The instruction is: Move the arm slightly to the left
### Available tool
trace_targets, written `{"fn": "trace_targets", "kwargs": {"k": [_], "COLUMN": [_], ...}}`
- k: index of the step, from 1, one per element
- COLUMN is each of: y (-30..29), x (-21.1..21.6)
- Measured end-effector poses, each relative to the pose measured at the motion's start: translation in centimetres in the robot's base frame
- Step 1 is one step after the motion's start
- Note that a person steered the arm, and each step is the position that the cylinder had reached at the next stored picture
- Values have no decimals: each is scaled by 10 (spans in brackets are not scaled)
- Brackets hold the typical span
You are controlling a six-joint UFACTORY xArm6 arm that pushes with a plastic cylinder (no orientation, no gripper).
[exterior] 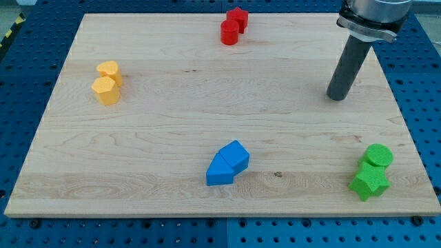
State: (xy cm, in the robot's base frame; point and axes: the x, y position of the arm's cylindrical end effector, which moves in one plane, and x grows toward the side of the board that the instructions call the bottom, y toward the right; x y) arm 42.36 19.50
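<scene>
My tip rests on the wooden board at the view's right, in its upper part, touching no block. The dark rod rises from it to the view's top right. Two red blocks, a cylinder and an angular one, stand together at the view's top centre, far left of the tip. Two green blocks, a cylinder above a star, sit below the tip at the view's bottom right.
Two yellow blocks sit together at the view's left. Two blue blocks lie touching at the view's bottom centre. A blue pegboard table surrounds the board on all sides.
</scene>
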Motion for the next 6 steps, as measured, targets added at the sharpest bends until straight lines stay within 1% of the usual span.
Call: {"fn": "trace_targets", "kwargs": {"k": [6], "y": [-5], "x": [2]}}
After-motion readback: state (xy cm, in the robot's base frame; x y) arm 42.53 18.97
